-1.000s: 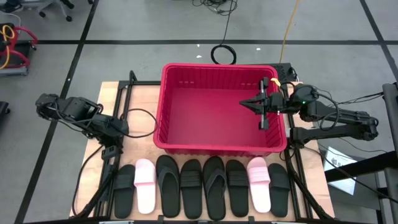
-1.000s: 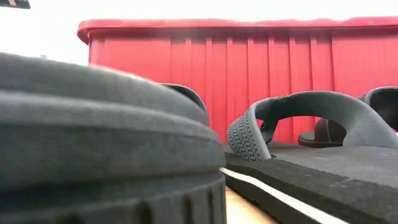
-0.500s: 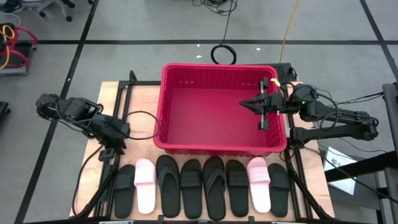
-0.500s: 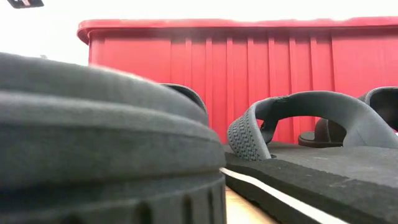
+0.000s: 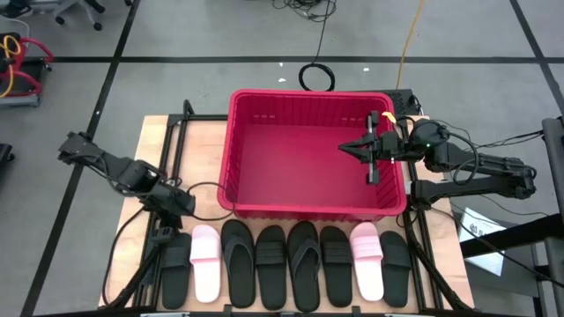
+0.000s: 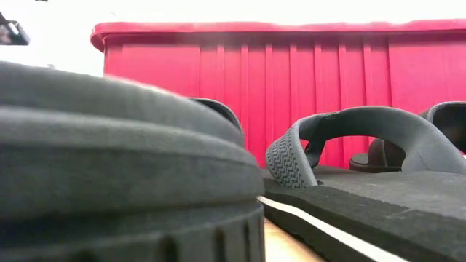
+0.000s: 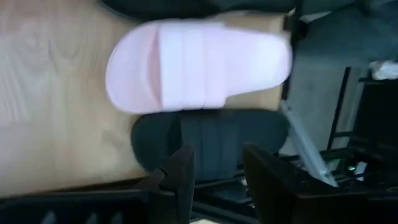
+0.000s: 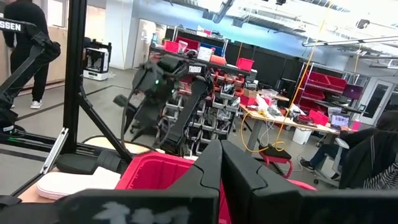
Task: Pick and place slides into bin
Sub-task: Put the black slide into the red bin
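bin (image 5: pixel 310 154): red, slotted walls
slides (image 5: pixel 286 264): six black, two pale pink
table (image 5: pixel 198 150): light wood
grippers: dark

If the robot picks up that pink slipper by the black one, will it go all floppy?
Probably only a little. The pink slide looks thick and puffy like foam, so likely light and fairly stiff. It lies flat, so it shouldn't roll. Its smooth strap might slip in the open left hand.

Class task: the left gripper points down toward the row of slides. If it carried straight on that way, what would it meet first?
Probably the end black slide, which sits between the left gripper's open fingers, beside the pink slide. Depth is unclear.
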